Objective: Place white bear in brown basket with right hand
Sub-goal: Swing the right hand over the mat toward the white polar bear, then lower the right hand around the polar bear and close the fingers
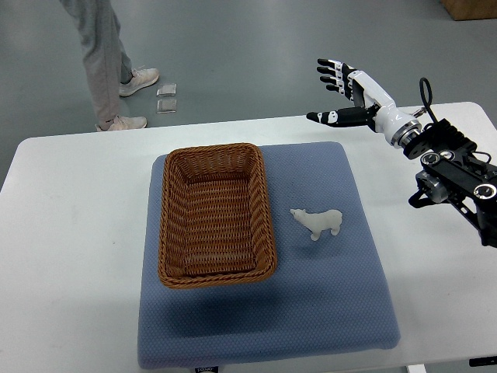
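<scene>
A small white bear (318, 221) stands on the blue mat (326, 311), just right of the brown wicker basket (216, 273). The basket holds nothing. My right hand (338, 84) hovers high over the table's far edge, well behind and to the right of the bear. Its fingers are spread, its thumb points left, and it holds nothing. The arm comes in from the right edge. No left arm shows.
The blue mat lies on a white table (70, 233). A person's legs and shoes (124, 93) stand on the grey floor beyond the far left of the table, beside two small clear items (166, 98) on the floor.
</scene>
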Motion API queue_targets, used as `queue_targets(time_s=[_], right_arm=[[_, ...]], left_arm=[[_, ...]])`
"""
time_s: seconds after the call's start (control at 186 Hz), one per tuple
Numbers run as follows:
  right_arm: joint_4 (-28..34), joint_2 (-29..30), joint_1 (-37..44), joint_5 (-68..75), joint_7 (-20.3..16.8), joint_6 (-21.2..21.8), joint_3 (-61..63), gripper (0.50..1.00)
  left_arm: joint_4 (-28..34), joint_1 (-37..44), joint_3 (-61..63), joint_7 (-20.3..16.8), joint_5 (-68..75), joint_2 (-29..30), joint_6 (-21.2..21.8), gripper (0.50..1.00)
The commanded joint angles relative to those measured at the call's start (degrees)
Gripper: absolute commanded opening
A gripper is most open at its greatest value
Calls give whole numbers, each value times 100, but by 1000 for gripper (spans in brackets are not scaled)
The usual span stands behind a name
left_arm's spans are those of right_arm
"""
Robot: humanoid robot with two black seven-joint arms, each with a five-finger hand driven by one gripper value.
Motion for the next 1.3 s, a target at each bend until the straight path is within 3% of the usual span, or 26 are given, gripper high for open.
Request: queue_targets(time_s=[0.0,0.172,0.296,0.484,0.57,0.71,0.844,1.054,1.296], right_arm=[[441,-408,207,-388,-93,164,-512,921],[1153,-1102,593,-1302,-137,595,-1163,921],[1522,-1524,857,-2303,-146,1157,-1400,921],[1874,-1919,997,-3288,-137,1957,-1417,921],[2040,-1964,1015,-3552,-137,2133,-1417,921],[2208,-1884,1006,-3605,-164,2124,-1400,919],[2217,-1735,936,-3587,-427,2098,-1391,919],[2208,-1612,690,-3614,-445,2063,-1400,919],[2190,-1454,453,-3772,-735,1799,-1409,915]], left_arm=[[0,0,-6,-1,6,0,-1,1000],[0,0,-6,-1,-3,0,-1,1000],[0,0,-6,-1,-3,0,-1,1000],[0,0,-6,-1,6,0,-1,1000],[0,0,-6,-1,-3,0,-1,1000],[0,0,-6,-1,6,0,-1,1000],[0,0,-6,-1,6,0,-1,1000],[0,0,-6,-1,-3,0,-1,1000],[0,0,-6,-1,6,0,-1,1000]])
